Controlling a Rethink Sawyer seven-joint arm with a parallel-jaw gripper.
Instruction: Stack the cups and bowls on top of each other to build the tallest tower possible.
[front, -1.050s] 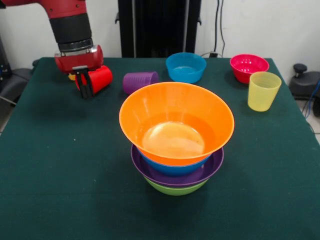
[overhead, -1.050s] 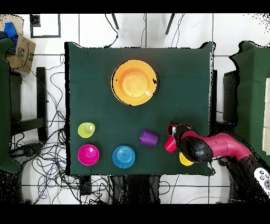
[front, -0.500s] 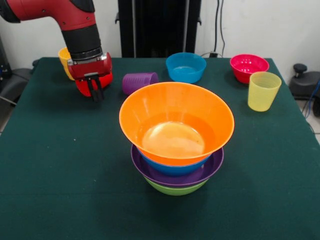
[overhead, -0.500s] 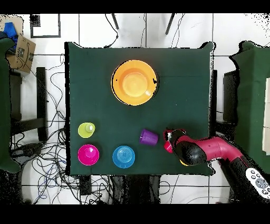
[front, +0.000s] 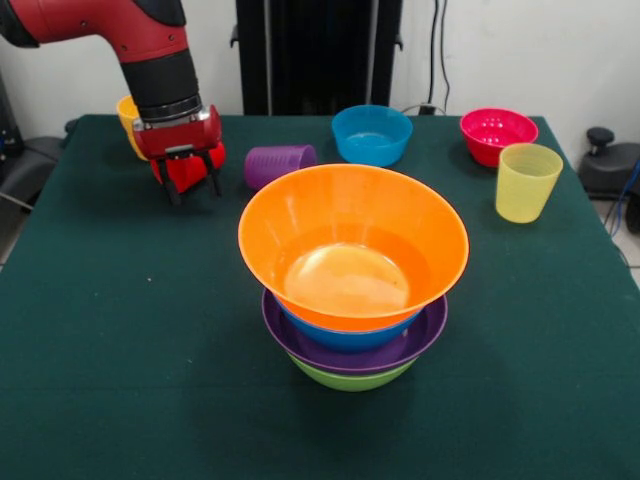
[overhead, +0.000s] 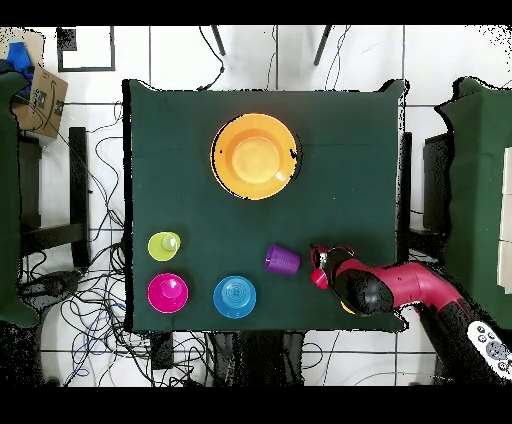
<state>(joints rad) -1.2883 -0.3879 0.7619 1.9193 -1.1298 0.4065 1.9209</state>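
the hand (front: 189, 181) hangs just in front of the red cup (front: 192, 166), fingers spread on the near side of it and not closed on it, while the tower (front: 353, 270) of four large bowls stands mid-surface, well apart. the cup seems to lie on its side near the purple cup (front: 279, 162), so it could roll or squirt out as the fingers close. a tilted grip might also wobble on the wide orange bowl (front: 353, 240).
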